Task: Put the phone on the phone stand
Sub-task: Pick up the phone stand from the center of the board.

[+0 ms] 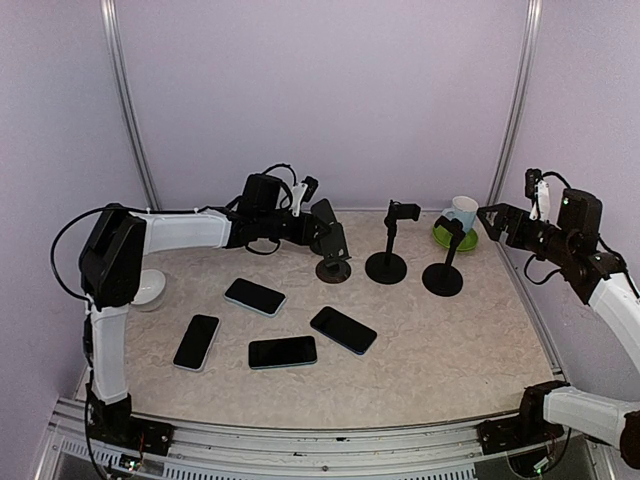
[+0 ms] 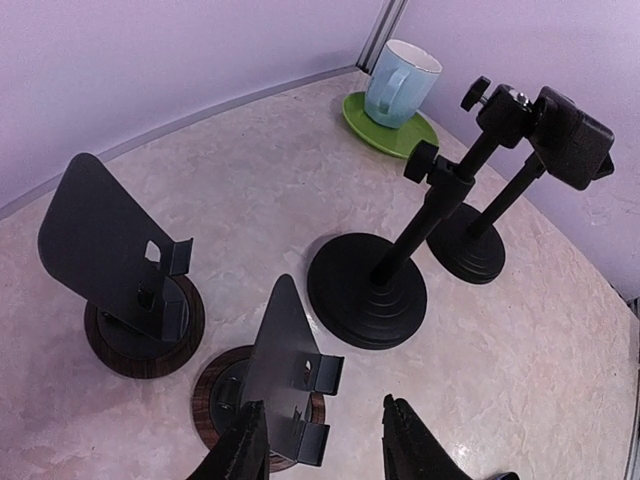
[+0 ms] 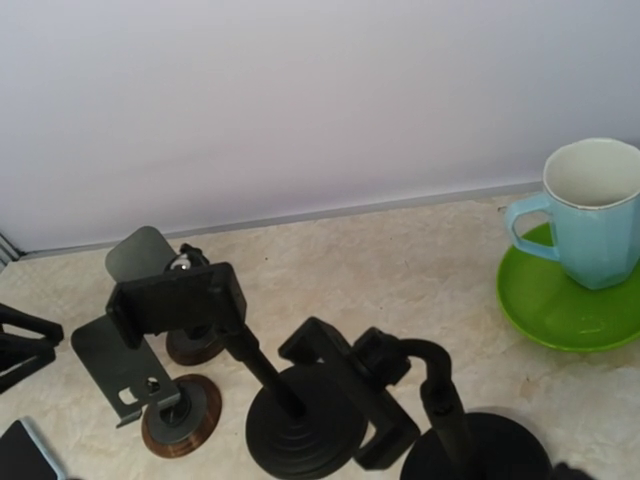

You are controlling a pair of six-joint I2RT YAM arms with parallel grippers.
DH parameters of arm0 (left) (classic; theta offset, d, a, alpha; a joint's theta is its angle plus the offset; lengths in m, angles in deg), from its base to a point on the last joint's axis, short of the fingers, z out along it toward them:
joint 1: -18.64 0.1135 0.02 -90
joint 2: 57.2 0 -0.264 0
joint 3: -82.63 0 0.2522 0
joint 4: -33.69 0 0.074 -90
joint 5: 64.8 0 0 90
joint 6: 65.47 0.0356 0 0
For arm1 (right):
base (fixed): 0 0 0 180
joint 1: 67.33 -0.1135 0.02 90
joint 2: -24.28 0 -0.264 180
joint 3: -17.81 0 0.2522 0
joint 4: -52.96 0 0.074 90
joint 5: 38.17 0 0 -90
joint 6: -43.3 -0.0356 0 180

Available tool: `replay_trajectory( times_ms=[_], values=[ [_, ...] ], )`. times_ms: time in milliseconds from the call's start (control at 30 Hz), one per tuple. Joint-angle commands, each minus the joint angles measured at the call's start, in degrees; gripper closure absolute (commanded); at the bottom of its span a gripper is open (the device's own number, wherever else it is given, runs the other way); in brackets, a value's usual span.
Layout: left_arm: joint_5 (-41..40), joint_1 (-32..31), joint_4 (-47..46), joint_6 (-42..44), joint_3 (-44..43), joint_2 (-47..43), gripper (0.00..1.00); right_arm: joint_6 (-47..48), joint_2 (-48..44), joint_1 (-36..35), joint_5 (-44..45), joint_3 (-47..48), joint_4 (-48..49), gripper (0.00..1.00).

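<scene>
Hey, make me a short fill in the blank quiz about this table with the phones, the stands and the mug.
1. Lying flat on the table are ____ phones.
2. The light blue mug stands on a ____ saucer.
3. The black pole stands with a clamp on top number ____.

Missing words: four; green; two.

- The left gripper (image 2: 325, 430) is cut off by the wrist view's lower edge; only two dark fingertips (image 2: 245, 445) show.
- Seen from above, the white bowl (image 1: 152, 290) is half hidden behind the left arm.
- In the right wrist view, only a corner of a phone (image 3: 18, 450) shows.
- There the green saucer (image 3: 555, 315) runs off the right edge.
</scene>
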Motion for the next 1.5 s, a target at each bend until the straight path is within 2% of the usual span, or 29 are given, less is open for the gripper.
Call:
replay_trajectory(
  times_ms=[0,167,633,733,900,1067,1300,1467],
  values=[
    [1.99,0.32,-0.12,0.32,-1.63,1.71,0.63,-0.6,-1.26,-0.58,-0.6,-0.46,0.56,0.0],
    [1.12,0.54,0.15,0.36,-1.75,2.99,0.63,-0.5,-1.91,-0.56,-0.47,-0.86,0.74,0.0],
    [2.99,1.98,-1.29,-2.33,-1.8,4.5,0.77,-1.04,-3.42,-0.58,-1.12,-2.06,0.95,0.0],
    [3.81,2.19,-3.25,-2.82,0.66,2.18,0.75,-1.1,-3.81,-0.58,-1.21,-2.2,0.72,0.0],
    [4.73,2.84,-6.67,-3.15,4.34,-2.05,0.6,-1.31,-4.23,-0.58,-1.3,-2.51,0.94,0.0],
    [5.49,3.91,-7.92,-3.63,5.66,-3.16,0.54,-1.29,-4.29,-0.58,-1.97,-3.01,1.13,0.0],
    [6.14,4.99,-7.51,-2.75,3.62,-0.13,0.53,-1.71,-5.38,-0.57,-2.26,-4.36,1.5,0.0],
    [10.3,6.29,-8.25,-3.51,1.57,2.61,0.54,-1.6,-5.86,-0.58,-2.31,-4.53,1.09,0.0]
  ],
)
